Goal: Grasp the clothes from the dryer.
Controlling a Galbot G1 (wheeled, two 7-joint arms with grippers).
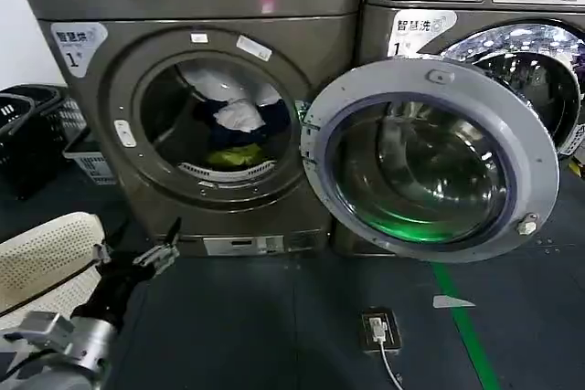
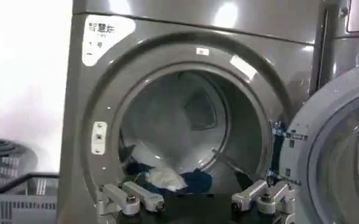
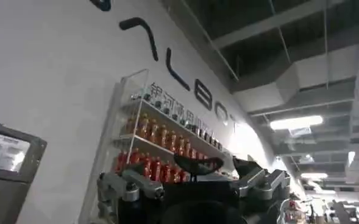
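The dryer (image 1: 101,162) stands with its round port open. The clothes lie low in the drum: a white piece (image 1: 239,114), a dark navy piece (image 1: 274,118) and a yellow-green piece (image 1: 236,156). My left gripper (image 1: 167,246) hovers low in front of the dryer, below and left of the port, open and empty. In the left wrist view the dryer (image 2: 106,91) faces my left gripper (image 2: 194,204), with the white garment (image 2: 161,178) and navy garment (image 2: 196,181) seen between its spread fingers, farther in. My right gripper (image 3: 197,189) points up at a wall, open, holding nothing.
The dryer's door (image 1: 430,162) hangs open to the right, in front of a second machine (image 1: 539,6). A cream perforated basket (image 1: 46,258) sits by my left arm. Black baskets (image 1: 27,125) and a grey one (image 1: 87,160) stand left. A small box with cable (image 1: 379,328) lies on the floor.
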